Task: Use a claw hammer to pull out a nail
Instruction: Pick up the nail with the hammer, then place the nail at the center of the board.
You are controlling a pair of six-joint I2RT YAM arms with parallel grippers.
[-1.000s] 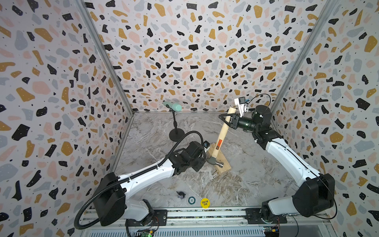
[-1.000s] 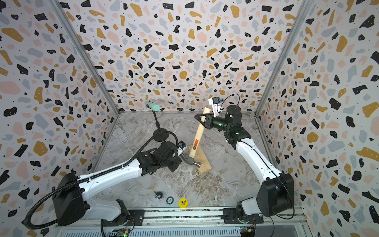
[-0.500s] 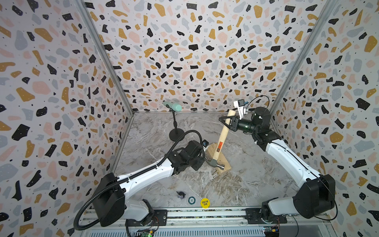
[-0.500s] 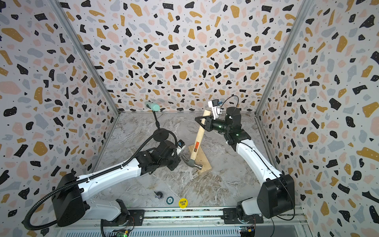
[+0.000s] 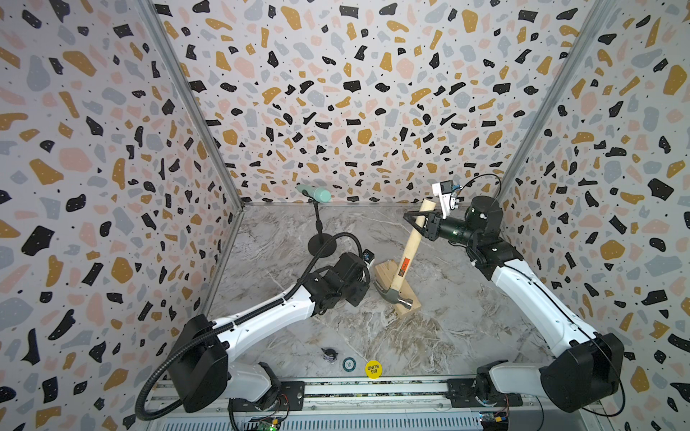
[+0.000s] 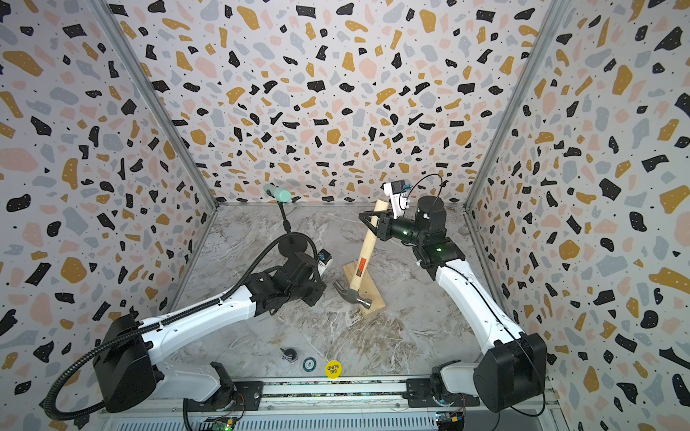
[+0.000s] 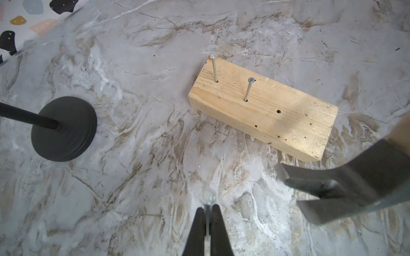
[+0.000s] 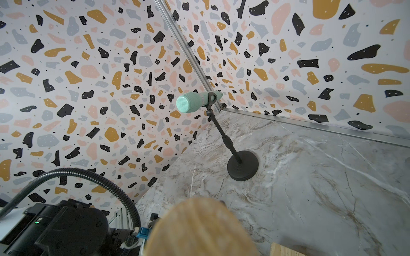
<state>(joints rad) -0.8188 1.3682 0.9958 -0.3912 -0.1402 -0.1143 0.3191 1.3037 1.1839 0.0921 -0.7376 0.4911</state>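
The nail is out of the wood — left gripper pinches it, right gripper holds the claw hammer. Next, probably, set it down.

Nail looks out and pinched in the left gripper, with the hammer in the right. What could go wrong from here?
1. The left gripper pinches the nail only by its thin shaft, with the head poking past the fingertips. It could slip or twist free when the arm moves.
2. The right gripper holds the hammer near the handle's far end. The heavy head could swing and knock the other nails standing in the wood block.
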